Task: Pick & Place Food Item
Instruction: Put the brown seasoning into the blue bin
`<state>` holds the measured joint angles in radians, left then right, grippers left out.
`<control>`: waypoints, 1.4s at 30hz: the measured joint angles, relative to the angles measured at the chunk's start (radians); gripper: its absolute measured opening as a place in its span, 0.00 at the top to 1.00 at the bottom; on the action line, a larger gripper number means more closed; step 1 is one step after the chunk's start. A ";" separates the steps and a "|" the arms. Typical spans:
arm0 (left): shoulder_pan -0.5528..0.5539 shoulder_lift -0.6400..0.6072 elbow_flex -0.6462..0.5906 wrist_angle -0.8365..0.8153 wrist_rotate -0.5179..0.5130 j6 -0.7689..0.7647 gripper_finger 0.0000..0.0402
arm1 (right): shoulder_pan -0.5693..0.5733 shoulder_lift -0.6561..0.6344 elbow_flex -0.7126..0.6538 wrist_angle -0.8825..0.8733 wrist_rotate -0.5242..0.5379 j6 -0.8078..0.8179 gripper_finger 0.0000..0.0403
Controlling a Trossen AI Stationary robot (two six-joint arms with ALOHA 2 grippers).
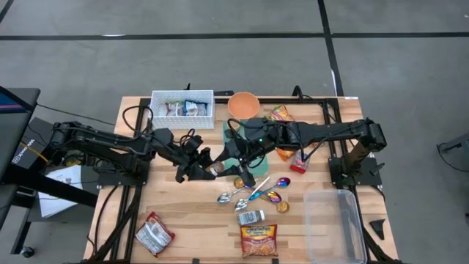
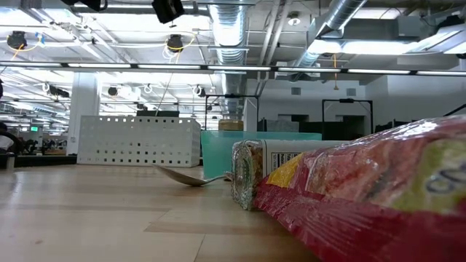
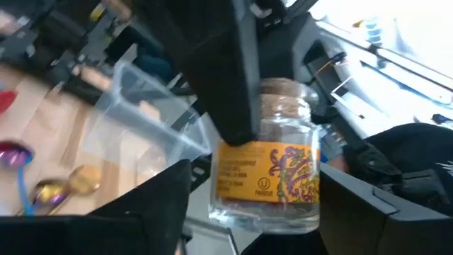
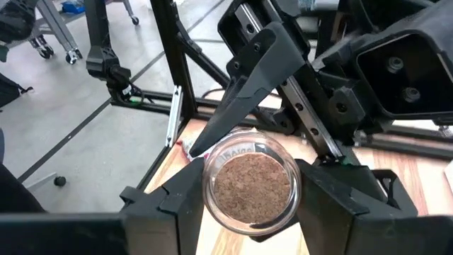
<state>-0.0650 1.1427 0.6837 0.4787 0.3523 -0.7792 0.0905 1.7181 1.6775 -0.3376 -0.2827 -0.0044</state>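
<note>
A small glass jar [image 3: 267, 170] with a yellow label and a brown cork lid [image 4: 248, 185] is held between the two arms at the table's middle [image 1: 219, 170]. My right gripper [image 1: 234, 163] [image 4: 248, 212] comes from the table's right and is shut on the jar. My left gripper [image 1: 198, 167] [image 3: 258, 212] comes from the left; its open fingers stand on either side of the jar's lower body, and I cannot tell whether they touch the glass. Neither gripper shows in the low view. My right gripper pinches the jar's round sides [image 4: 212, 185] between its two fingers at the lid end. The fingers [image 3: 237, 92] reach over the lid and lie along the jar. The jar appears lifted clear of the table, its lid facing the right wrist.
A white basket [image 1: 182, 108], an orange bowl [image 1: 242, 104] and a teal container [image 1: 233, 136] stand at the back. Spoons [image 1: 245, 194], a small jar lying on its side [image 1: 251, 217] and snack bags [image 1: 259, 240] [image 1: 154, 235] lie in front. A clear bin [image 1: 333, 224] sits front right.
</note>
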 joint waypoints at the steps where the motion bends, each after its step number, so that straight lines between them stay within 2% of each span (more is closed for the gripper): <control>1: 0.000 0.000 0.000 -0.023 0.002 0.000 0.33 | 0.000 0.001 0.000 -0.010 0.000 0.001 0.57; 6: 0.001 0.001 -0.002 -0.114 0.045 0.012 0.24 | -0.002 0.000 0.000 -0.056 0.000 0.015 0.57; 11: -0.001 0.004 -0.005 -0.149 0.080 0.022 0.19 | -0.004 -0.019 0.005 -0.138 -0.009 0.041 0.57; 16: -0.020 0.003 -0.005 -0.296 0.110 0.083 0.20 | -0.011 -0.047 0.001 -0.342 0.002 0.047 0.57; 20: -0.033 0.003 -0.005 -0.411 0.110 0.144 0.23 | -0.019 -0.080 0.003 -0.524 0.058 0.066 0.57; 25: -0.043 0.003 -0.005 -0.459 0.027 0.184 0.28 | -0.047 -0.083 0.002 -0.710 0.144 0.131 0.57; 28: -0.043 0.003 -0.005 -0.460 -0.024 0.214 0.31 | -0.076 -0.082 0.001 -0.728 0.182 0.176 0.57; 34: -0.043 0.003 -0.005 -0.466 -0.088 0.225 0.37 | -0.184 -0.081 -0.075 -0.688 0.179 0.280 0.57; 42: -0.043 0.003 -0.004 -0.507 -0.099 0.225 0.44 | -0.318 -0.080 -0.256 -0.499 0.178 0.419 0.57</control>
<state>-0.1078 1.1458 0.6796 -0.0279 0.2531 -0.5537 -0.2274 1.6379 1.4220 -0.8363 -0.1050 0.4146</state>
